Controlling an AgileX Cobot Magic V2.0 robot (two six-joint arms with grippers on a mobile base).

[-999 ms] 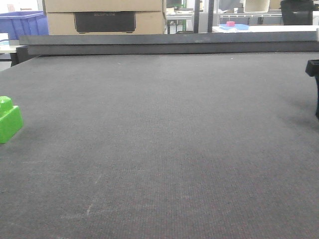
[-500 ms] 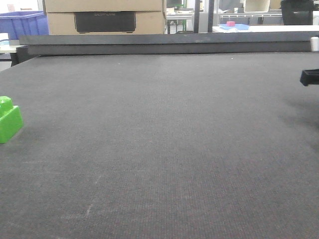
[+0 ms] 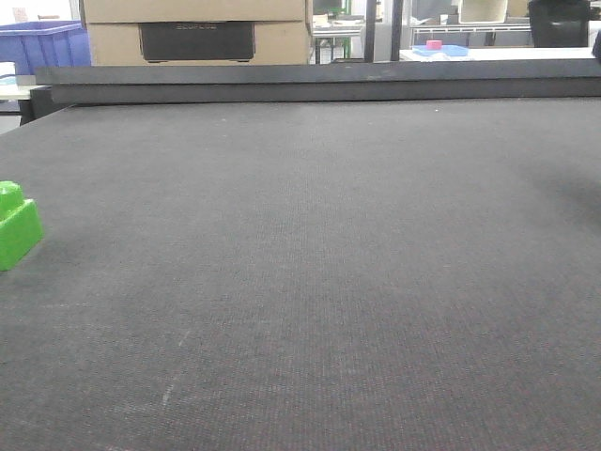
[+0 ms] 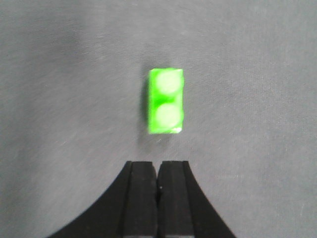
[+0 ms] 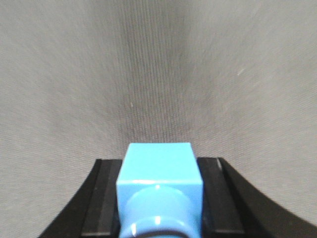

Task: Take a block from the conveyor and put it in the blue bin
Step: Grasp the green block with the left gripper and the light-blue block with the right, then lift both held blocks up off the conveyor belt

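The green block [image 3: 17,225] sits on the dark grey conveyor [image 3: 310,244] at the far left edge of the front view. In the left wrist view it [image 4: 166,101] lies two studs up, just ahead of my left gripper [image 4: 157,171], which is shut and empty above the belt. My right gripper [image 5: 158,166] is shut on a light blue block [image 5: 159,181] and holds it above bare belt [image 5: 158,74]. Neither gripper shows in the front view.
A blue bin [image 3: 42,42] stands beyond the belt at the back left, beside a cardboard box [image 3: 197,28]. A black raised rail [image 3: 319,80] runs along the belt's far edge. A tiny pink block [image 3: 434,44] sits far back on a table.
The black gripper part at the front view's right edge rose and went out of the frame. The green block has not moved.
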